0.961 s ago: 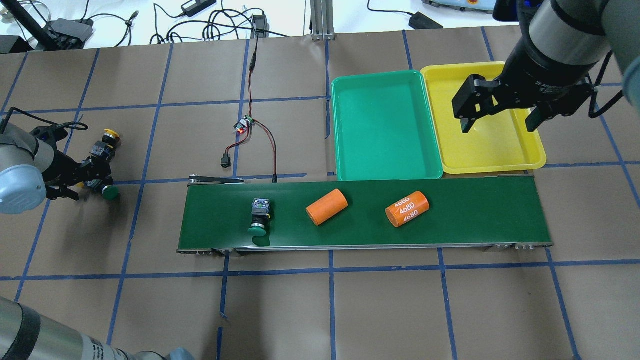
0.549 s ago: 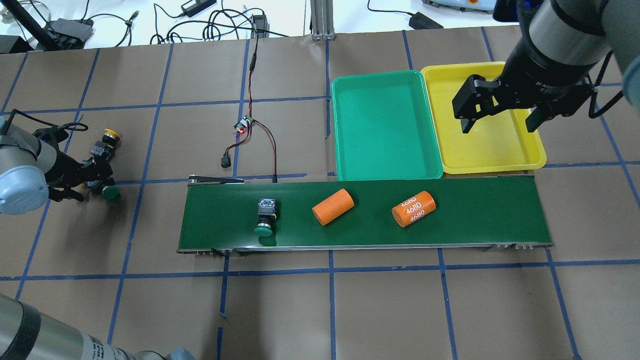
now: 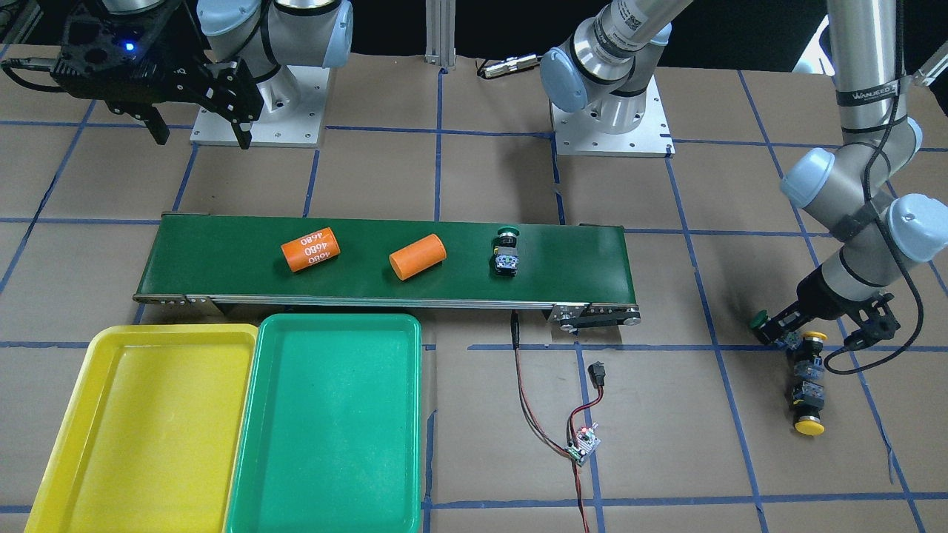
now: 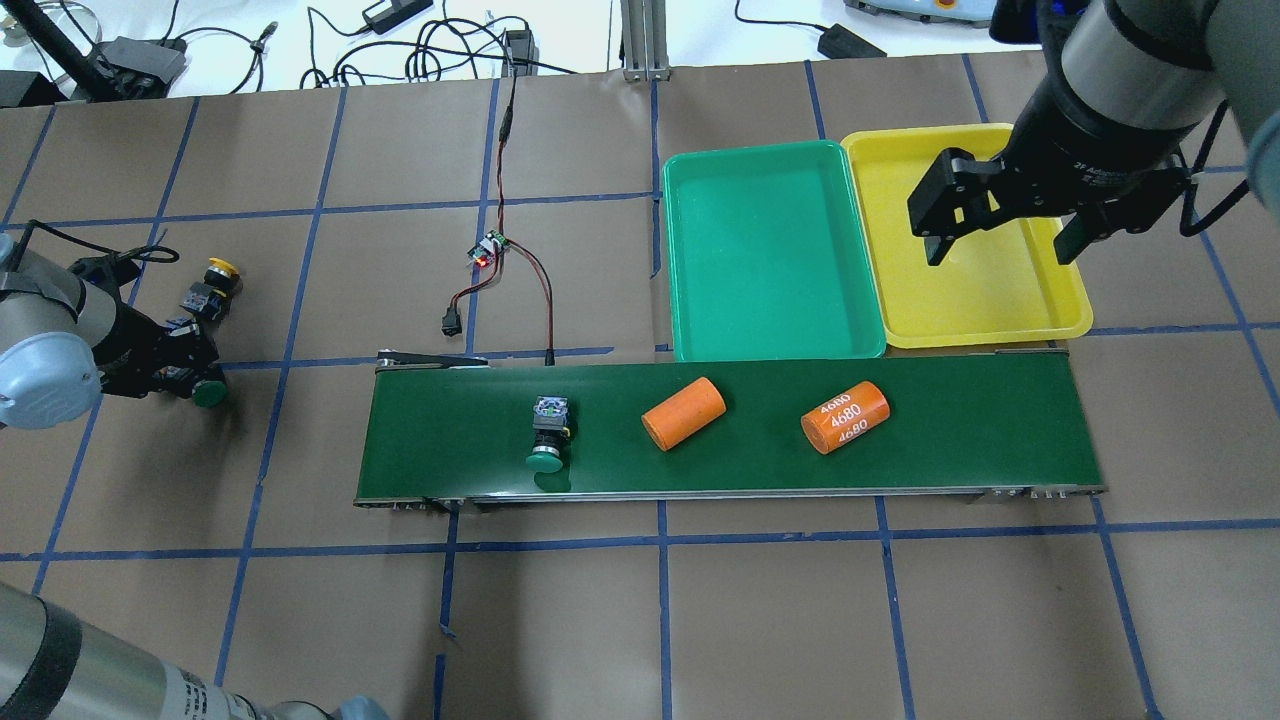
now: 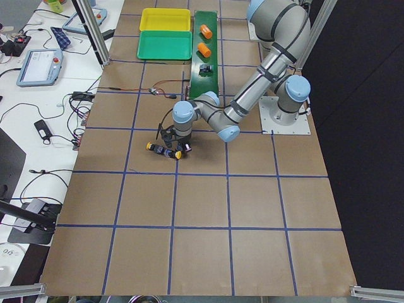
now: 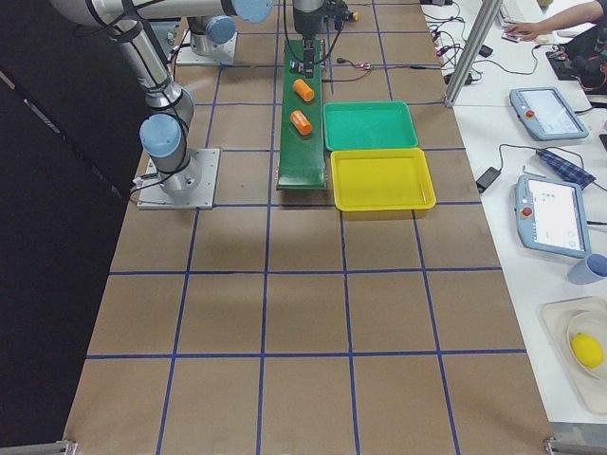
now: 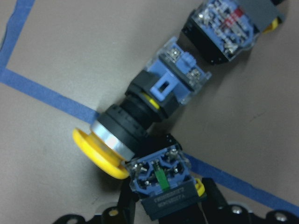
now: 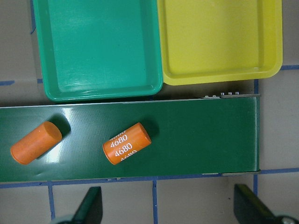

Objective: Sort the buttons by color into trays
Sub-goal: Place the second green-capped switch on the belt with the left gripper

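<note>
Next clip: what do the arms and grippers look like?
Both the left arm and right arm are silver-grey tubes with pale blue joint caps. A black band with white lettering rings the left arm, and a black cable loops near its wrist. The left gripper and right gripper are black with two fingers; a blue light glows on the right wrist.

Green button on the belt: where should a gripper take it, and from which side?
Probably from above, jaws closing across the contact block of the green button: it lies on its side, flat block sides exposed; the cap is round and flared.
</note>
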You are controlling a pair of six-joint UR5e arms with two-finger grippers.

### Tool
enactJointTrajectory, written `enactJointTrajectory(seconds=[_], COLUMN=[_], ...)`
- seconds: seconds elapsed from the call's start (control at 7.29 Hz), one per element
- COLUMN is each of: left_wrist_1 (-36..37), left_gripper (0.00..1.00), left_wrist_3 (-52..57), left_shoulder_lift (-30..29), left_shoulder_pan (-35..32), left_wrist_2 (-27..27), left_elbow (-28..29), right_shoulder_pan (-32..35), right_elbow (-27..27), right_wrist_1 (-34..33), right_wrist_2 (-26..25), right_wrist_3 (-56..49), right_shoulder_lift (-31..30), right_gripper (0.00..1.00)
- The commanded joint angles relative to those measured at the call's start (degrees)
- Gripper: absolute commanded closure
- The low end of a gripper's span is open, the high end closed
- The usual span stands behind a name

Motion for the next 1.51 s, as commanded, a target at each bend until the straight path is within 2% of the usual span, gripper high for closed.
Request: enactJointTrajectory(seconds=[0.0, 0.14, 0.55, 0.82, 1.1, 1.24, 1.37], left_wrist_1=[-0.99, -2.83, -19.66, -28.82, -29.83, -28.96, -28.69], left_gripper=[1.0, 1.0, 1.0, 1.0, 1.0, 1.0, 1.0], left_wrist_3=[-0.9, 0.05, -0.12, -0.03, -0.73, -2.38, -4.75], left_shoulder_lift=[2.43, 5.32, 18.4, 25.1, 26.18, 25.57, 24.09], left_shoulder_pan=[-1.05, -2.89, -10.53, -22.18, -35.28, -38.47, -38.68], left_wrist_2=[0.39, 0.83, 1.8, 1.8, 1.97, 1.8, 1.45], left_elbow=[-0.54, -1.77, -3.27, -3.71, -6.07, -7.3, -7.23], right_shoulder_pan=[-0.23, -0.23, -0.32, -0.32, -0.23, -0.23, -0.23], right_elbow=[0.41, 0.85, 0.94, 1.03, 1.03, 1.03, 1.03], right_wrist_1=[-0.02, 0.07, -0.02, -0.1, 0.07, -0.02, 0.07], right_wrist_2=[-0.05, 0.04, -0.05, -0.05, -0.05, -0.05, -0.05], right_wrist_3=[0.19, 0.19, 0.28, 0.36, 0.36, 0.36, 0.36], right_shoulder_lift=[0.02, -0.07, -0.07, -0.07, -0.16, -0.07, -0.07], right_gripper=[0.0, 0.0, 0.0, 0.0, 0.0, 0.0, 0.0])
